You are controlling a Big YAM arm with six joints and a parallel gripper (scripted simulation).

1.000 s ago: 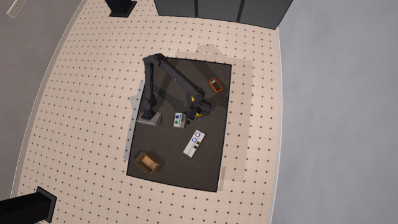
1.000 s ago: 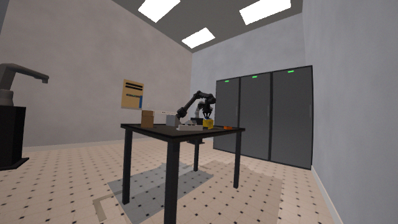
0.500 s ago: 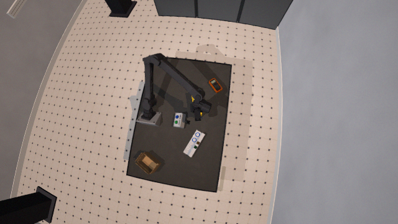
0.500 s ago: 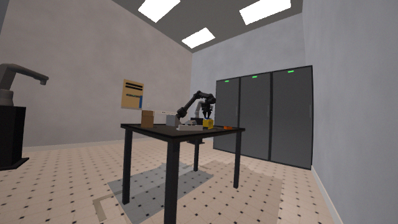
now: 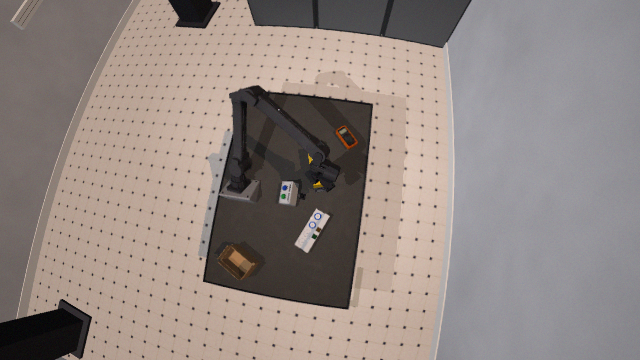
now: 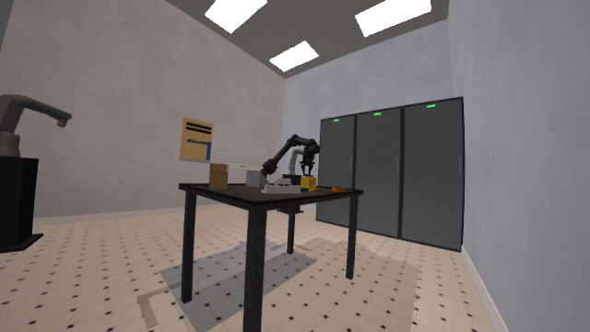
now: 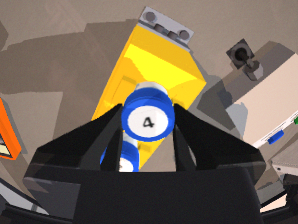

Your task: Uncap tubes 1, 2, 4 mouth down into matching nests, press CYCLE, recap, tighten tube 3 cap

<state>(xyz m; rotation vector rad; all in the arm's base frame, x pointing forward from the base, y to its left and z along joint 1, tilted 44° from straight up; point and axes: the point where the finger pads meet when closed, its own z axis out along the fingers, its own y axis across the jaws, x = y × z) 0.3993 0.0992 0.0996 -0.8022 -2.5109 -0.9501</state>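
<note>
My gripper [image 7: 148, 111] [image 5: 321, 178] [image 6: 306, 171] is shut on the blue cap marked 4 [image 7: 148, 120], directly over the yellow decapping station [image 7: 156, 56] [image 5: 318, 186] [image 6: 308, 183]. I cannot tell whether the cap still sits on its tube. A second blue cap [image 7: 123, 156] shows just beside it, partly hidden by my fingers. The white cap tray [image 5: 306, 240] [image 6: 276, 188] lies nearer the table's front, with two blue-ringed caps [image 5: 316, 216] [image 5: 312, 225] in its nests. The key housing [image 5: 288, 193] with the blue key [image 5: 285, 187] and green key [image 5: 283, 197] stands left of the station.
An open cardboard box [image 5: 237, 261] [image 6: 218, 176] stands at the table's front left corner. An orange handheld meter [image 5: 346, 137] [image 6: 337, 188] lies near the right edge behind the station. The arm's base [image 5: 240, 190] is at the left edge.
</note>
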